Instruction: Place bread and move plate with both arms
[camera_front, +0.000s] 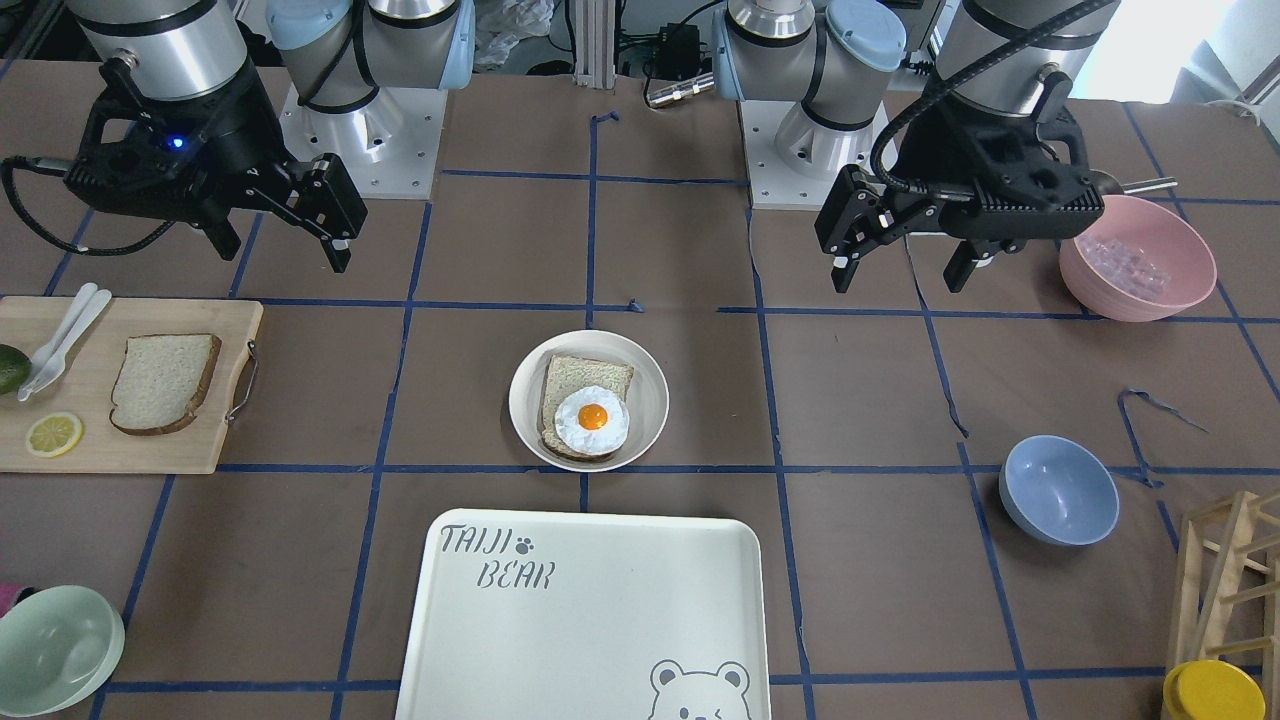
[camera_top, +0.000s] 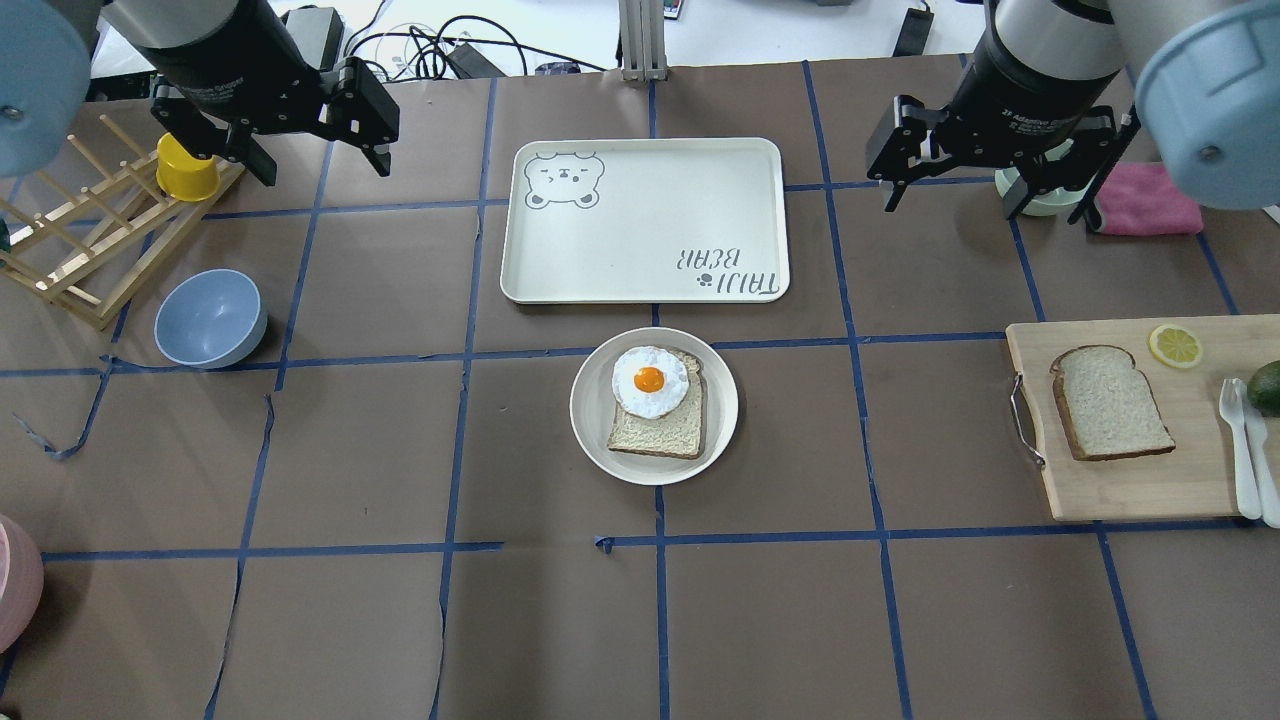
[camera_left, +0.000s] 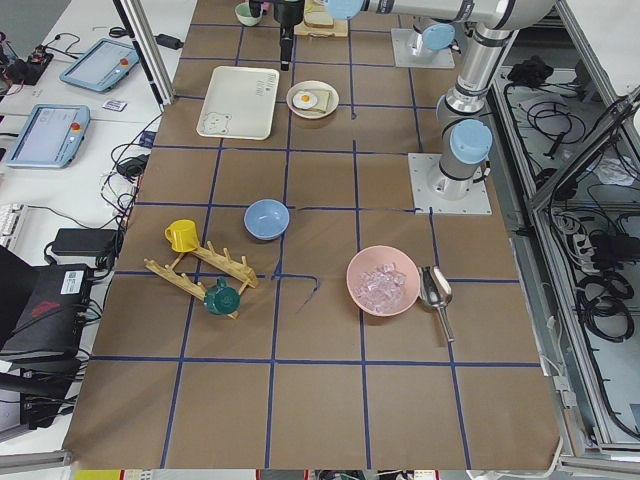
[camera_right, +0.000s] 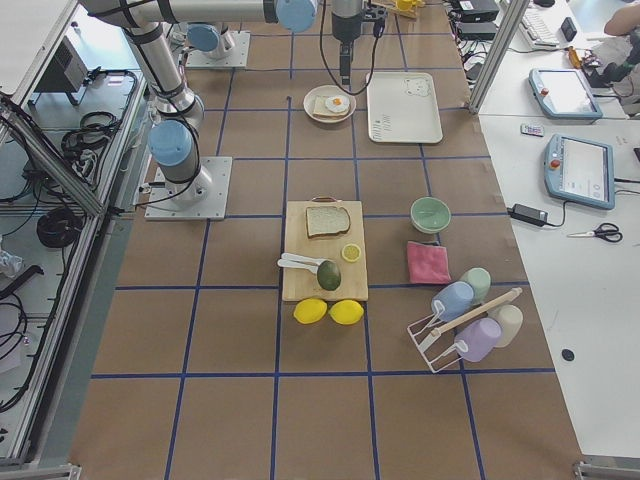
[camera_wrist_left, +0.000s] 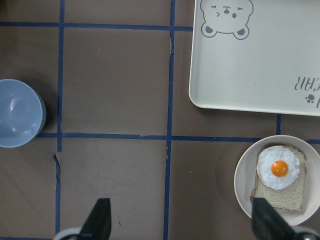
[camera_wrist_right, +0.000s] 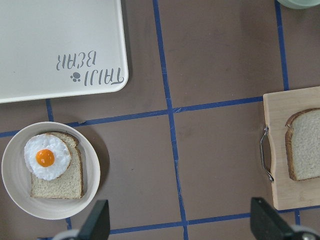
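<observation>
- Lying flat on the cutting board (camera_top: 1130, 490) at the robot's right, the bread (camera_top: 1110, 400) sits well apart from the plate (camera_top: 590, 430), which rests mid-table just beside the tray (camera_top: 640, 250) and already carries an egg-topped slice (camera_top: 660, 425)
- A slice this thin and flat likely gives the fingers little edge to catch: they may skid on the wood or crush the crust
- Set down off-centre on the domed egg (camera_top: 650, 380), the bread could slide off
- Uneven lifting by the two arms would probably tip the shallow plate and spill the stack
- The right gripper (camera_top: 952, 195) hangs above the table with jaws spread wide, holding and touching nothing
- The left gripper (camera_top: 322, 160) hangs likewise, wide open and empty
</observation>
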